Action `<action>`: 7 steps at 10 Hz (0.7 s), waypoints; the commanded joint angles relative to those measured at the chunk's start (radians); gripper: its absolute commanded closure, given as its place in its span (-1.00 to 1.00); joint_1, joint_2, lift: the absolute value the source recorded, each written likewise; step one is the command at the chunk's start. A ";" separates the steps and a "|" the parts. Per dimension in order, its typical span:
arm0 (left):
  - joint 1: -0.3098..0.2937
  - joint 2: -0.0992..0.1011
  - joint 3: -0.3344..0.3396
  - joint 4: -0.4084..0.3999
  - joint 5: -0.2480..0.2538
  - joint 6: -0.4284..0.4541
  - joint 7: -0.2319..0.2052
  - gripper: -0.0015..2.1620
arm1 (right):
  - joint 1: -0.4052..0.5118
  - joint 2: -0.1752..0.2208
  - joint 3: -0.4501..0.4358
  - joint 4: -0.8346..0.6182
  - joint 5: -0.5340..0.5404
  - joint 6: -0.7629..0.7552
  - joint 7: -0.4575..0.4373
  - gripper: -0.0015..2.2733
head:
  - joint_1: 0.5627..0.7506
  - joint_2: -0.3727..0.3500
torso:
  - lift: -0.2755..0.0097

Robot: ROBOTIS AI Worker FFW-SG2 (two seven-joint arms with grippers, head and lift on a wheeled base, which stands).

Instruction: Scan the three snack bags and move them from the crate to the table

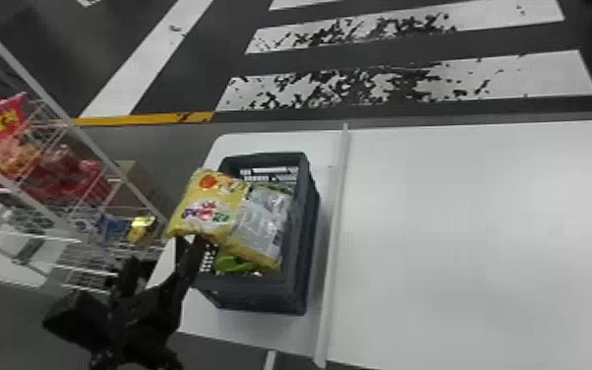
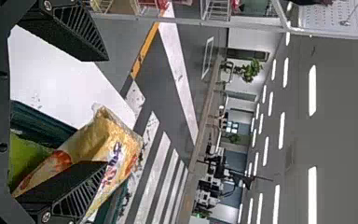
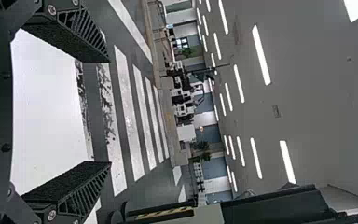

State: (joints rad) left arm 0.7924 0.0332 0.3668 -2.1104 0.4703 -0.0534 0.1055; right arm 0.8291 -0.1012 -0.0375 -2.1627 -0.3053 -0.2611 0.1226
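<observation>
Head view: a yellow bag (image 1: pixel 206 204) is leaning over the crate's (image 1: pixel 305 246) rim, beside the left tool (image 1: pixel 162 250); picking is seemingly underway. Left wrist view: that tool is gaping wide, empty, perhaps touching the bag; it is needing to straddle it, then close. Right wrist view: the right tool (image 3: pixel 109 112) is standing open, empty.

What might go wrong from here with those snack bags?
The yellow snack bag juts over the rim of the crate, so a nudge might tip it outside. The left gripper is open with one finger close to that bag; closing now could catch only an edge. The green bag, partly covered, might be hard to grasp.
</observation>
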 commanded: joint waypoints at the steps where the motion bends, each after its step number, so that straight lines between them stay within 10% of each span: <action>1: -0.035 0.001 0.032 0.026 0.037 0.034 -0.036 -0.92 | 0.025 0.002 0.004 -0.032 0.000 -0.003 0.000 -0.90 | 0.41 0.99 | 0.50; 7: -0.085 0.004 0.123 -0.013 0.137 0.249 -0.167 -0.92 | 0.074 0.028 0.045 -0.074 0.052 -0.025 -0.003 -0.90 | 0.41 1.00 | 0.50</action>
State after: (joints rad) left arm 0.7090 0.0361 0.4868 -2.1149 0.6040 0.1800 -0.0627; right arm 0.9032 -0.0774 0.0020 -2.2365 -0.2605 -0.2859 0.1195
